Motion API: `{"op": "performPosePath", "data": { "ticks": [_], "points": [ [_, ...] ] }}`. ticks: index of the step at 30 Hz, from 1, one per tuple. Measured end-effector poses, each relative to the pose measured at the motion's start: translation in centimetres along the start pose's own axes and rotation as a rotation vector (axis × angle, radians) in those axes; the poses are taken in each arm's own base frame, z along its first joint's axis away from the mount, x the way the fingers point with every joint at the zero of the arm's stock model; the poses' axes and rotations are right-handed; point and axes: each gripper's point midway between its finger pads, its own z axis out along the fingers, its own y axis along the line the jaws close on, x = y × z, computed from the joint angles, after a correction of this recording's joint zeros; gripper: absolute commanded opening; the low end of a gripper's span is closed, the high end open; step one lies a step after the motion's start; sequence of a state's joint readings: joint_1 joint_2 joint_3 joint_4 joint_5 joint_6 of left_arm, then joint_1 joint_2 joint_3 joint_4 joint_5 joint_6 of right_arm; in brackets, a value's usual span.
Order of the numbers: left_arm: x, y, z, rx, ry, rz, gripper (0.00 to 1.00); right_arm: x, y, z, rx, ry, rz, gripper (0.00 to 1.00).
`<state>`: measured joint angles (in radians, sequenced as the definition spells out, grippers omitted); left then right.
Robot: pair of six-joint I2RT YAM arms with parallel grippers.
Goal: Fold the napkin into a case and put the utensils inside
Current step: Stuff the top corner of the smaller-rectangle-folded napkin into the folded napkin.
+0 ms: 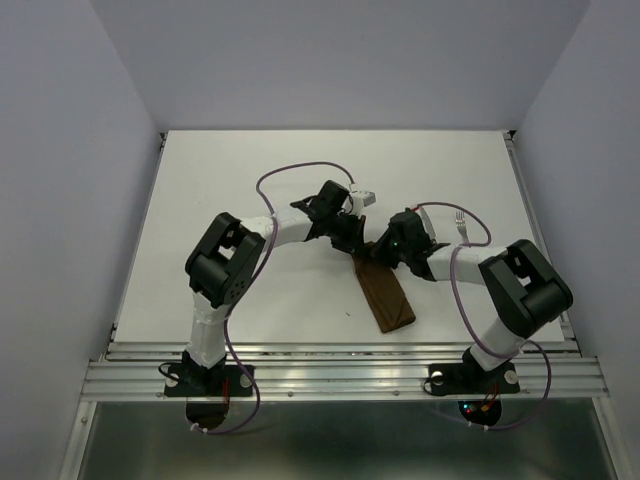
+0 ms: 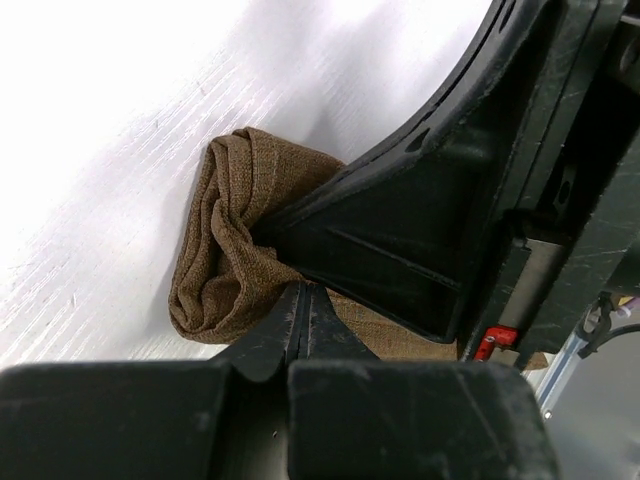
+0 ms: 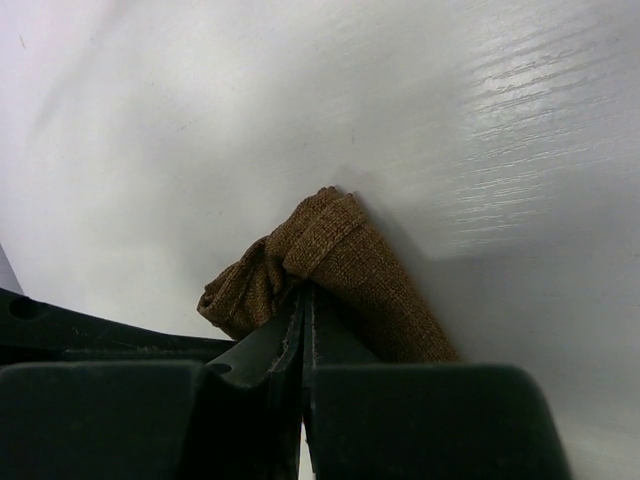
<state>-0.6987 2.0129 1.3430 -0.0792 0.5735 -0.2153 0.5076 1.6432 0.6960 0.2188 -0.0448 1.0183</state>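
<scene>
Top view: white desk (image 1: 250, 180), pale walls on three sides, metal rail (image 1: 340, 375) along the near edge where both arm bases are bolted. Both arms bend inward and meet mid-desk. The left end effector (image 1: 352, 240) and right end effector (image 1: 378, 252) crowd together over the far end of the napkin (image 1: 385, 295) and hide that end. The napkin is dark brown cloth folded into a narrow strip, lying diagonally at centre-right, with its near end free and flat on the desk. The fork (image 1: 461, 222), silver and thin, lies beyond the right arm and well apart from the napkin. Purple cables (image 1: 290, 170) loop over each arm; the arms are black at the joints with white-wrapped links. Left wrist view: the left fingers (image 2: 270, 340) are closed flat together, black matte plastic and scuffed, with their tips nipping the bunched cloth. The weave is coarse, wrinkled and gathered into folds. The right end effector's black housing fills the right side, blocks much of the cloth, and its tip pushes into the same bunch. A small red part (image 2: 487, 343) sits low on that housing. Right wrist view: the right fingers (image 3: 330, 390) are also pressed shut, pinching a rolled, hemmed corner of the cloth raised off the glossy white desk. The black edge of the other arm crosses the lower left.
</scene>
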Motion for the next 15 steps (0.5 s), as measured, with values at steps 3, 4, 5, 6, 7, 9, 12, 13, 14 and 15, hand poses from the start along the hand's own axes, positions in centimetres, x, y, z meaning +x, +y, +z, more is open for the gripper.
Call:
{"op": "performPosePath", "data": {
  "ticks": [3, 4, 5, 6, 7, 9, 12, 13, 14, 15],
  "points": [
    [-0.1, 0.2, -0.2, 0.008, -0.001, -0.01, 0.0, 0.2, 0.4, -0.3, -0.02, 0.02, -0.006, 0.03],
    [-0.2, 0.3, -0.4, 0.016, -0.002, -0.016, 0.0, 0.2, 0.6, -0.5, -0.025, 0.02, -0.01, 0.03],
    [-0.2, 0.3, -0.4, 0.02, -0.002, -0.017, 0.0, 0.0, 1.0, -0.8, -0.036, 0.014, -0.014, 0.03],
    [-0.2, 0.3, -0.5, 0.027, -0.002, -0.02, 0.0, -0.2, 1.2, -1.0, -0.044, 0.009, -0.018, 0.04],
    [-0.3, 0.5, -0.7, 0.031, -0.004, -0.024, 0.0, -0.3, 1.5, -1.4, -0.056, 0.001, -0.021, 0.03],
    [-0.4, 0.6, -0.8, 0.037, -0.006, -0.03, 0.0, -0.7, 2.2, -2.4, -0.087, -0.018, -0.023, 0.04],
    [-0.3, 0.5, -0.8, 0.045, -0.002, -0.03, 0.0, -1.0, 2.6, -3.4, -0.112, -0.04, -0.024, 0.03],
    [-0.2, 0.5, -0.8, 0.047, 0.001, -0.031, 0.0, -0.9, 2.4, -3.7, -0.113, -0.046, -0.024, 0.03],
    [-0.1, 0.5, -0.8, 0.049, 0.004, -0.032, 0.0, -0.9, 2.1, -3.7, -0.109, -0.048, -0.023, 0.03],
    [0.0, 0.5, -0.8, 0.05, 0.006, -0.034, 0.0, -0.7, 1.8, -3.7, -0.102, -0.046, -0.023, 0.03]
  ]
}}
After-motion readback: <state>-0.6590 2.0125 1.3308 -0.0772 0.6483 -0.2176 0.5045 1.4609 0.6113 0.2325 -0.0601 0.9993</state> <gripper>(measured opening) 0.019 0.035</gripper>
